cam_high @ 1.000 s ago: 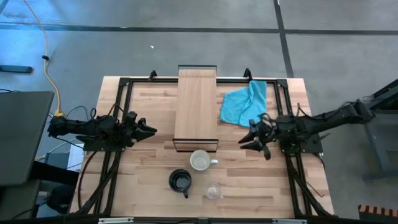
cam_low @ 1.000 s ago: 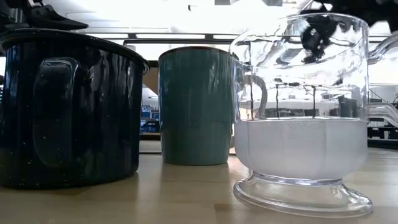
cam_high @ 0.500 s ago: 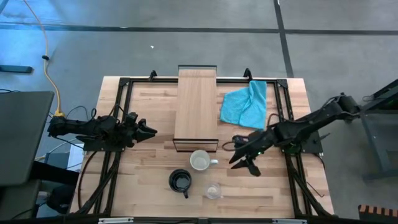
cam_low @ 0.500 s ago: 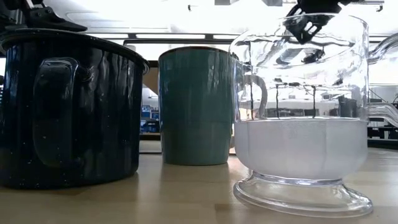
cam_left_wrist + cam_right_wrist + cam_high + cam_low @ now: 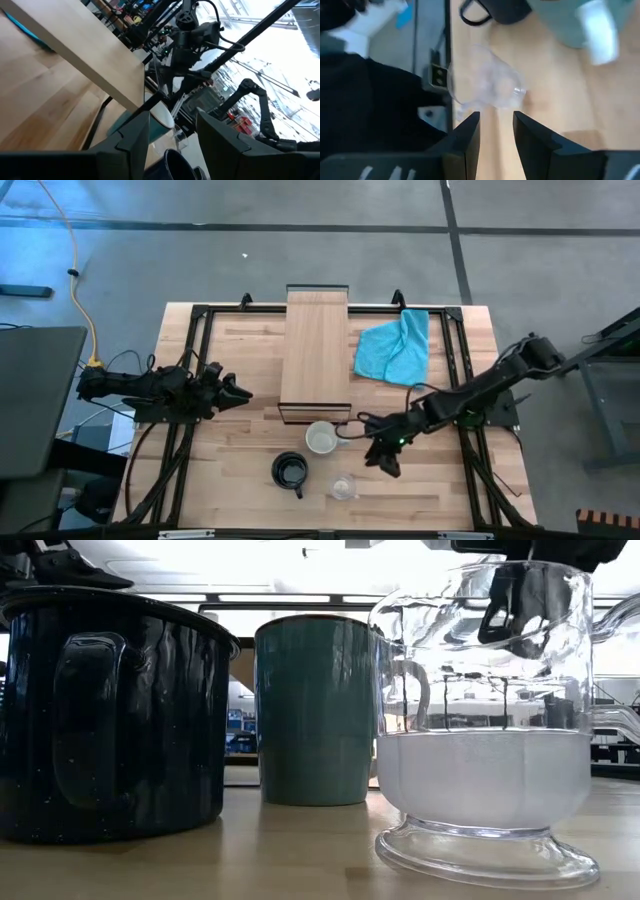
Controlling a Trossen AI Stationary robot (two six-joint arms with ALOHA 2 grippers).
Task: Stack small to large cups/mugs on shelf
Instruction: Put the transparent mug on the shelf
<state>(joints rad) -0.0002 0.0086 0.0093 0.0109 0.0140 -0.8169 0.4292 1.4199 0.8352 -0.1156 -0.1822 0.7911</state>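
Note:
Three cups stand near the table's front. The white mug [image 5: 322, 439] is just in front of the shelf [image 5: 315, 350], with its handle toward the right. The black mug [image 5: 290, 471] and the clear glass cup [image 5: 343, 486] stand nearer still. In the low view they show as the black mug [image 5: 110, 710], the white mug [image 5: 315, 710] and the glass cup [image 5: 480, 720]. My right gripper [image 5: 372, 444] hovers open just right of the white mug, tipped downward, with the glass cup [image 5: 485, 85] ahead of its fingers. My left gripper [image 5: 238, 392] waits open at the left, level.
A turquoise cloth [image 5: 395, 348] lies crumpled at the back right, beside the shelf. Dark frame rails [image 5: 195, 370] run along the table's left and right sides. Bare wood lies left of the black mug and right of the glass cup.
My right gripper has swung from the table's right side toward the left and near edge, up to the white mug. It has tipped downward and rolled on the way, and its fingers have stayed open. The cups and my left arm have not moved.

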